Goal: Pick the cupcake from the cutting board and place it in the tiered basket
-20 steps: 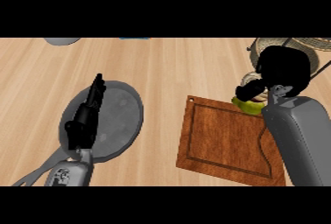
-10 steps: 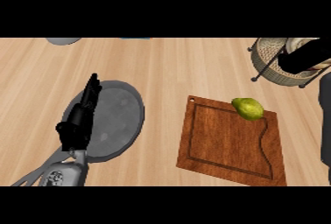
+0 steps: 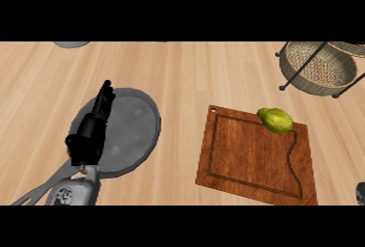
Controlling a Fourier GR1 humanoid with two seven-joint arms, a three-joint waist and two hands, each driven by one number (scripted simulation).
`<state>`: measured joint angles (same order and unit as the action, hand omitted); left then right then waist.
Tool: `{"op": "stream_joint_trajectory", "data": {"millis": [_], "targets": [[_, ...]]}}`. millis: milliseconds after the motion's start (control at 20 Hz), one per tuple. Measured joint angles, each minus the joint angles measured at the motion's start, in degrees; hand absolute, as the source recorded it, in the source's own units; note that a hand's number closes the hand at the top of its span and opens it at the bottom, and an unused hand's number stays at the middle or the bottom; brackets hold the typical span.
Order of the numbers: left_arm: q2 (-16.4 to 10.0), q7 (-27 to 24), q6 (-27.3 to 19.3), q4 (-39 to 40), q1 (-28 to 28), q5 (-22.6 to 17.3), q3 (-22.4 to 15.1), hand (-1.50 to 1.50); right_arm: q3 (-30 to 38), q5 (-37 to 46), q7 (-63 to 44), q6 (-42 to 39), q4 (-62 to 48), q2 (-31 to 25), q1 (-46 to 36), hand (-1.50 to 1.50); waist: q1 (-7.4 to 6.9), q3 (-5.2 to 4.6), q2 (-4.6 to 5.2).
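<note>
Left hand point(image 3: 91, 132) at nine o'clock, released, fingers straight and pointing toward twelve, holding nothing, laid over the left part of a grey frying pan; its grey forearm point(image 3: 68, 193) below at seven o'clock, by the lower edge. Right hand point(image 3: 360, 192) no more than a dark sliver at the right edge, about four o'clock; released or clenched, cannot tell. Cupcake not made out with any certainty: cannot tell whether it sits inside the tiered basket point(image 3: 314, 67), up at one to two o'clock, wire-framed, with a woven lower bowl speckled brown within and part of another tier cut off at the corner. Cutting board point(image 3: 246, 166) at four to five o'clock, brown wood, slightly turned, with a groove round its face and a small hole at its far left corner. On the board's far right corner, about three o'clock, a green-yellow pear-shaped thing point(image 3: 275, 119), touching the wood, well apart from both hands and apart from the basket. Pan and board side by side, not touching, on a pale wooden counter point(image 3: 185, 72). At eleven o'clock, by the upper edge, the rim of another grey round thing point(image 3: 71, 44), mostly cut off.
</note>
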<state>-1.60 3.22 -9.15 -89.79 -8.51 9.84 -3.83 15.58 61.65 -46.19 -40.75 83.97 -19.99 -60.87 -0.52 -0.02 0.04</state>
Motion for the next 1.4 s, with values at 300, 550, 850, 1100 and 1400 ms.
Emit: {"op": "stream_joint_trajectory", "data": {"millis": [300,550,850,1100,1400], "targets": [[0.33,0.11,0.15,0.77,-0.56,0.09,-0.09,0.00,0.35,1.72,4.20,7.88,-11.62,-4.38,-2.47,1.50,-0.24,-0.01,0.15],[-0.11,-0.06,0.63,0.72,-1.08,-0.10,0.34,0.00,-0.04,3.96,9.46,14.75,-22.98,-8.86,-4.26,1.50,-0.52,0.01,0.28],[0.76,0.14,-0.18,1.66,-2.00,0.52,-0.13,0.00,-0.79,6.23,15.41,21.21,-34.54,-12.89,-5.90,1.50,-0.62,0.01,0.33],[0.43,-0.82,0.51,0.78,-0.61,0.09,-0.20,0.00,4.13,3.90,14.73,27.49,-40.79,-13.03,-5.84,-1.50,-0.95,0.04,0.40],[1.00,-1.30,0.07,0.45,0.46,0.43,-0.75,0.00,10.21,-1.79,17.15,33.08,-44.85,-12.79,-5.44,-1.50,-0.62,0.04,0.29]]}}
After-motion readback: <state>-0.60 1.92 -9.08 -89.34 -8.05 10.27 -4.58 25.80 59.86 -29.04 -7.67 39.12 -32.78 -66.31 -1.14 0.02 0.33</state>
